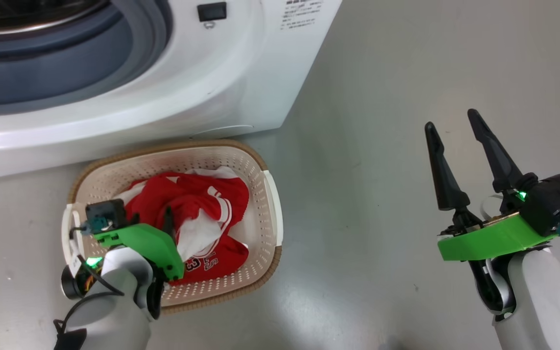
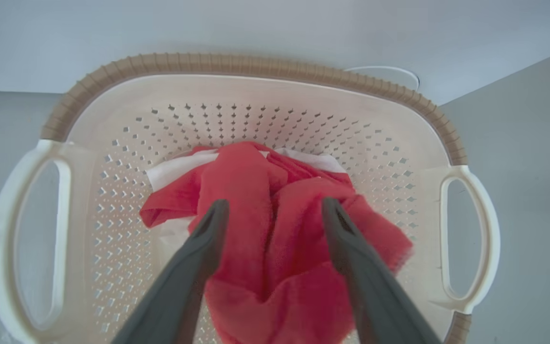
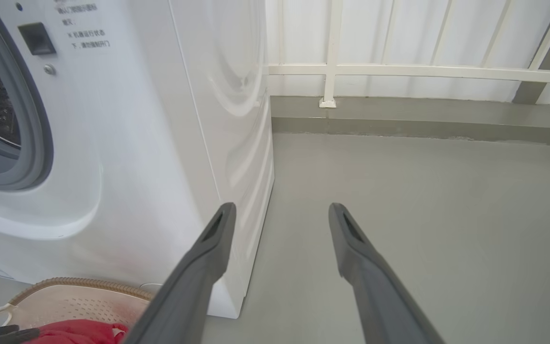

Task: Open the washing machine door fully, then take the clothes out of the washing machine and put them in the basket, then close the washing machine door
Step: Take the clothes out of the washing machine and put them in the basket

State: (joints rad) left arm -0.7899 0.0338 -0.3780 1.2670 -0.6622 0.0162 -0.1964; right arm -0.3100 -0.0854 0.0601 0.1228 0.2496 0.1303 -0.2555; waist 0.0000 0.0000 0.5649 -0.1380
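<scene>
basket [image 2: 251, 64]: cream, brown rim
clothes [image 2: 251, 186]: red and white, in its middle
left gripper [image 2: 275, 203]: fingers apart, over clothes

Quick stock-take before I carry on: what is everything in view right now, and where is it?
washing machine: one, white, behind the basket.
gasket: one, grey, ringing the machine's front opening.
basket: one, cream with brown rim, on the floor before the machine.
clothes: one heap, red and white, inside the basket.
railing: one, white, along the wall past the machine.
floor: grey, under everything.
left pincer: open, over the clothes in the basket.
right pincer: open, nothing in it, above the floor to the right of the basket.
</scene>
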